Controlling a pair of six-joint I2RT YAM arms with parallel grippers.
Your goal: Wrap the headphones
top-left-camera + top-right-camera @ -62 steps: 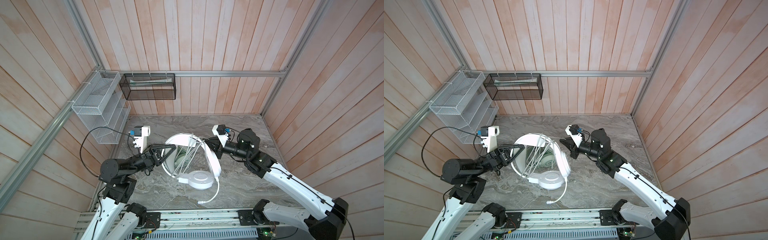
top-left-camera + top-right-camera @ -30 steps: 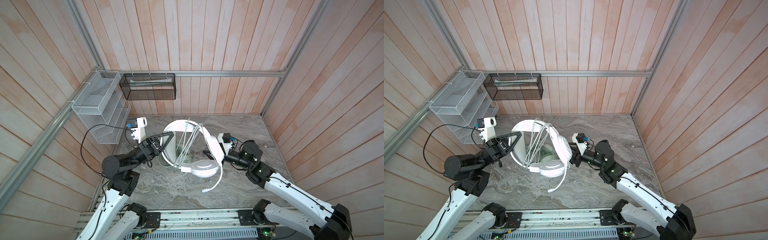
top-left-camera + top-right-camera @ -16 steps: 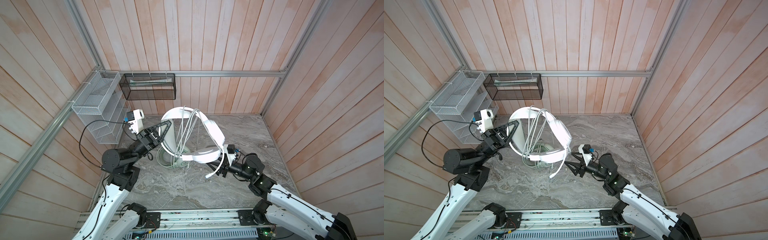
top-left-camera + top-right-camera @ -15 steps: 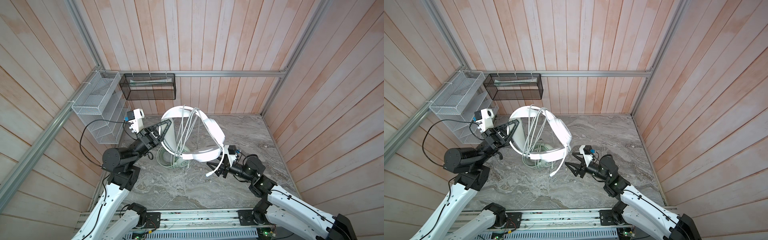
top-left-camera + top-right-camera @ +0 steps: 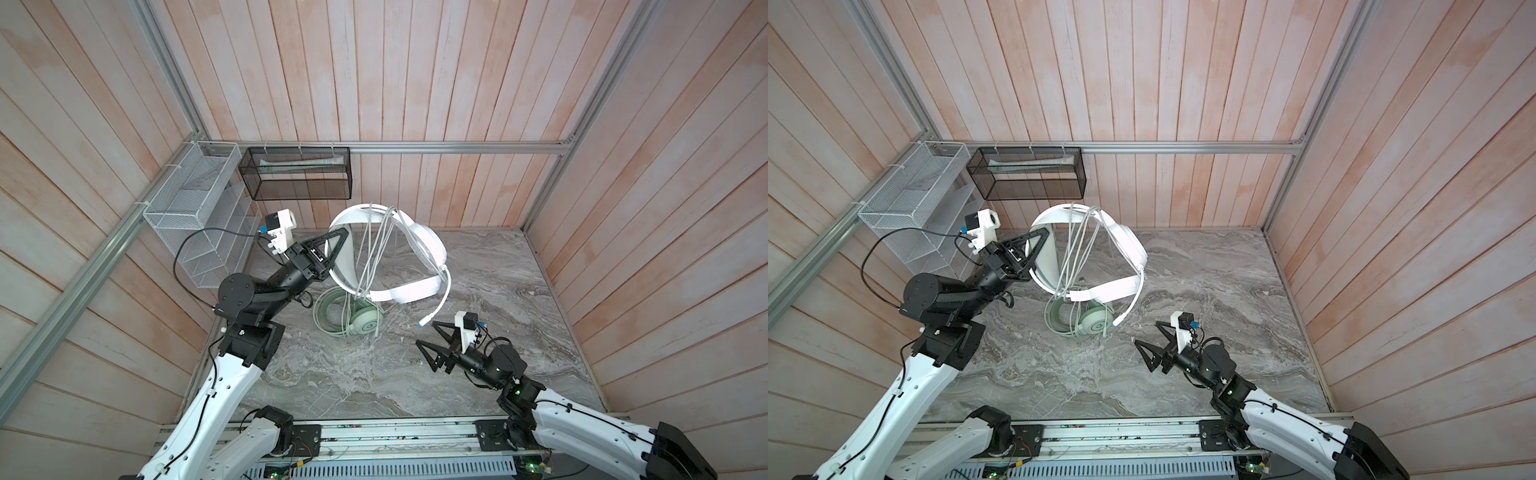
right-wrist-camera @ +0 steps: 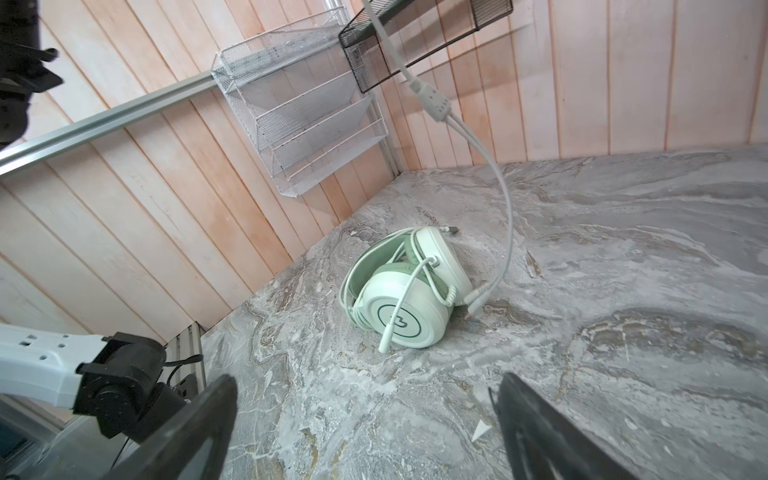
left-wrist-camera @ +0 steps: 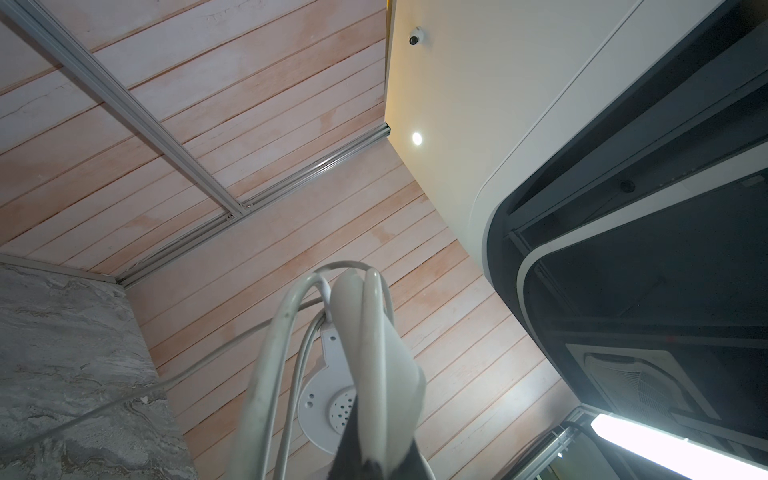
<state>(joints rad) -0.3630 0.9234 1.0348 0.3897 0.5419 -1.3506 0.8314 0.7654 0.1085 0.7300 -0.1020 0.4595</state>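
The white headphones (image 5: pixel 417 245) hang in the air over the back left of the table in both top views, their grey cord (image 5: pixel 374 257) looped over the headband. My left gripper (image 5: pixel 332 254) is shut on the headset's white band (image 7: pixel 376 374). The boom mic (image 5: pixel 439 301) droops toward the right. The mint-green headphones (image 5: pixel 365 322) (image 6: pixel 409 309) lie on the table beneath, with their cord wound round them. My right gripper (image 5: pixel 424 332) (image 6: pixel 365 378) stands open and empty low over the table, to the right of the green set and apart from both headsets.
A white wire rack (image 5: pixel 199 216) and a black mesh basket (image 5: pixel 299 172) hang on the walls at the back left. The grey cord's inline remote (image 6: pixel 432 102) dangles and its plugs hang above the marble table (image 5: pixel 478 270) beside the green set.
My right gripper has let go of the white headset, opened wide and drawn back toward the front right. The left arm has lifted the white headset higher off the table.
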